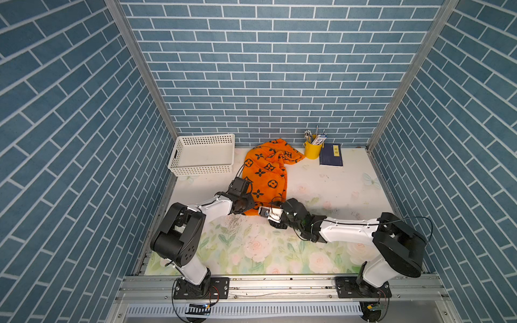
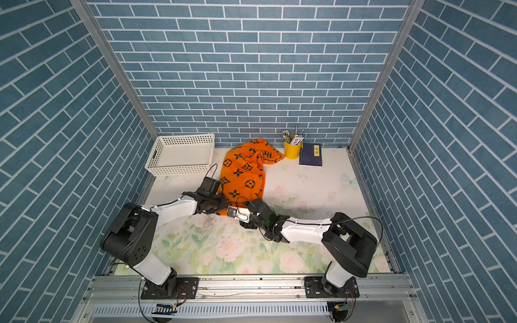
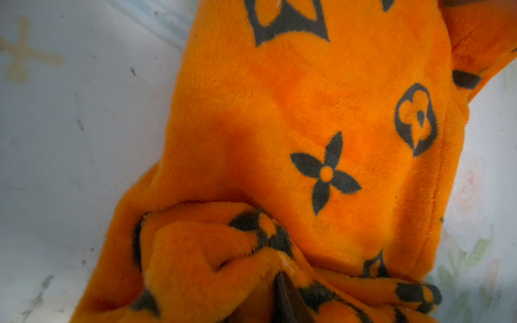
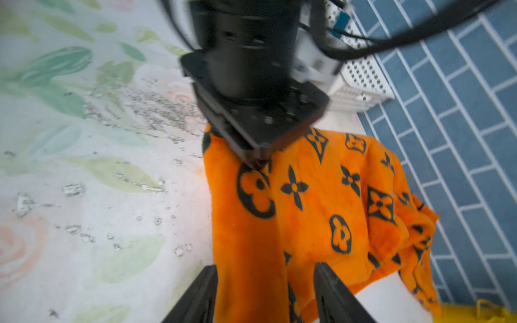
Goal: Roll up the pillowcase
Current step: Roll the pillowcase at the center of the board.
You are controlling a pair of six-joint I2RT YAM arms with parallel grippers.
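i see the pillowcase (image 1: pixel 265 173) lying crumpled on the floral table (image 1: pixel 335 190), not rolled. in both top views it runs from the back wall toward the middle of the table. its far end is bunched between the white basket (image 1: pixel 179 156) and the yellow cup (image 1: pixel 312 151) of pens. a dark blue book (image 1: pixel 331 155) lies just beside the cup, apart from the fabric.

my left gripper (image 4: pixel 256 158) is down on the near left corner of the cloth. from the left wrist camera the orange plush is gathered in thick folds around a dark finger (image 3: pixel 285 296), so i read that gripper as clamped on the pillowcase. i only see that one finger there.

my right gripper (image 4: pixel 265 265) sits at the near right corner, close beside the left one. its two black fingers stand well apart, and a strip of the fabric's near edge passes between them. i cannot tell whether either finger touches the cloth. in a top view the two wrists nearly meet over the near edge (image 2: pixel 223 208) of the fabric.
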